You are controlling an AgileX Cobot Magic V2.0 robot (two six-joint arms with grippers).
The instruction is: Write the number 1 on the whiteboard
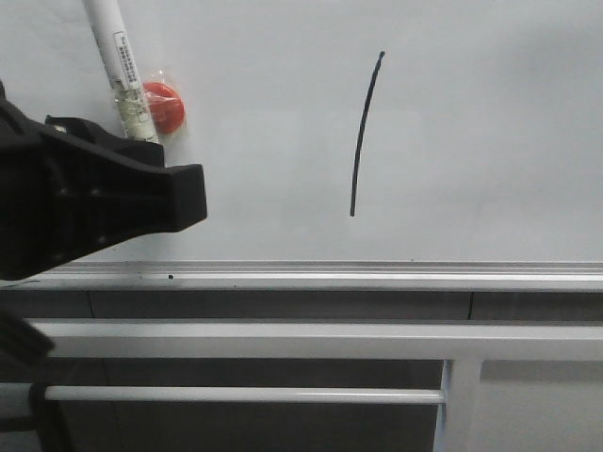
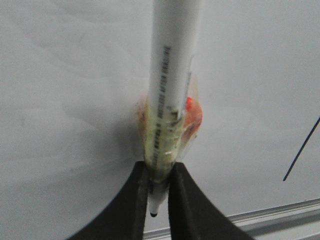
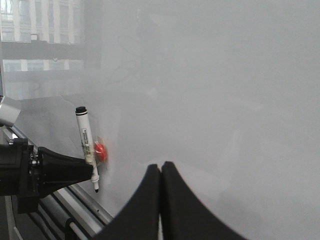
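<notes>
Two black fingers of the left hand pinch the lower end of a white marker pen, gripping it just above its dark tip, which pokes out below them. The pen stands nearly upright from this hand, leaning slightly away at the top, and its barrel carries a printed label. A red magnet sits just behind the pen, right above the hand, wrapped to the barrel in clear tape and lying against the whiteboard.

The right hand is closed on nothing, its two fingertips pressed together, hovering near the board surface and well apart from the pen.

Beyond the left hand, further along the board toward the robot's right, is the number 1: a thin black stroke, near-vertical and slightly bowed, its top level with the pen's label and its lower end about level with the hand. It is well apart from the pen tip.

Below both runs the board's silver bottom rail, and under that grey frame bars.
</notes>
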